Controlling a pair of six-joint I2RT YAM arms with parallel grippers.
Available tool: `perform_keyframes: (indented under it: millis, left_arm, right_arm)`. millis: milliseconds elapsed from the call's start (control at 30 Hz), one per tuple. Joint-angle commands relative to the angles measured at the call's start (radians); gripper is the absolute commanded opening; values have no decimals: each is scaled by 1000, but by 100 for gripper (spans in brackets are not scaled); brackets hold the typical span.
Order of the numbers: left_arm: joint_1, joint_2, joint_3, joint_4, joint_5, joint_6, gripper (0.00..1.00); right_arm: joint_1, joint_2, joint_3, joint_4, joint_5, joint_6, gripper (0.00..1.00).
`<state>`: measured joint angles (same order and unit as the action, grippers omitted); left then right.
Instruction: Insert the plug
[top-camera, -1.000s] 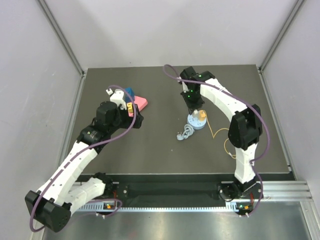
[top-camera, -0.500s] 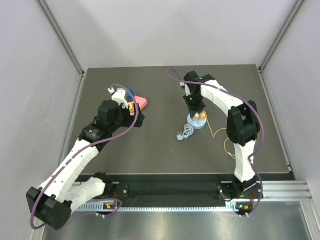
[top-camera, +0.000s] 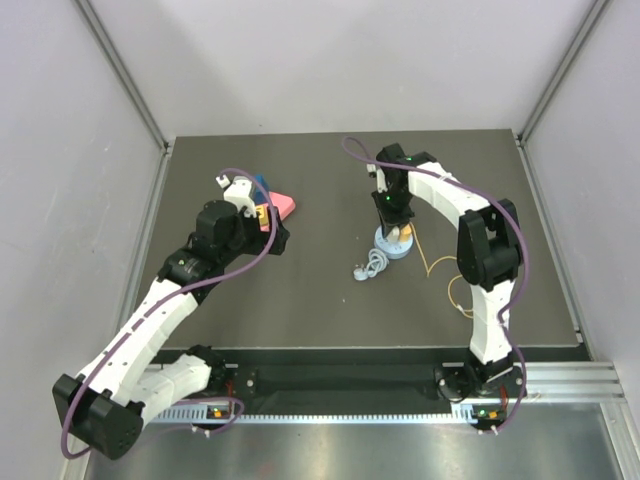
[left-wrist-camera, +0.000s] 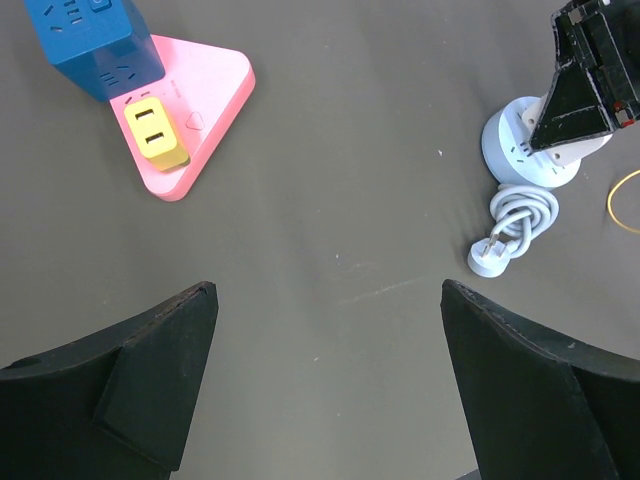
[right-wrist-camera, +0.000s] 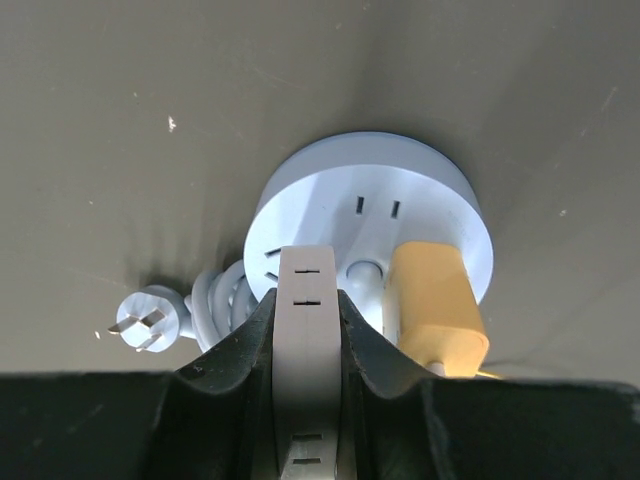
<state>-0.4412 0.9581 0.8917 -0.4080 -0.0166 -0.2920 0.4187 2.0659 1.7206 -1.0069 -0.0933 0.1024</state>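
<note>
While the left fingers are hanging wide apart above the desk, the right fingers are pinching together on a thin white block over the light-blue disc, and the plug is sitting on that disc just right of them.

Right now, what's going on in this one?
The right claw is shut on a white block, holding it at a pale blue round socket on the table. A yellow plug stands on that socket just beside the block; whether it is fully in cannot be told. The left claw hangs open over the table, holding nothing, near a pink triangular socket.
</note>
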Motion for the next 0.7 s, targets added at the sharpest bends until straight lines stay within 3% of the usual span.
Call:
perform_keyframes:
  millis: [0, 667]
  left_arm:
    - [-2, 1, 9, 44, -6, 13, 97]
    - [-2, -4, 9, 46, -13, 14, 97]
  right_arm:
    - [-12, -4, -24, 48, -25, 13, 0]
    - [12, 19, -85, 94, 64, 29, 0]
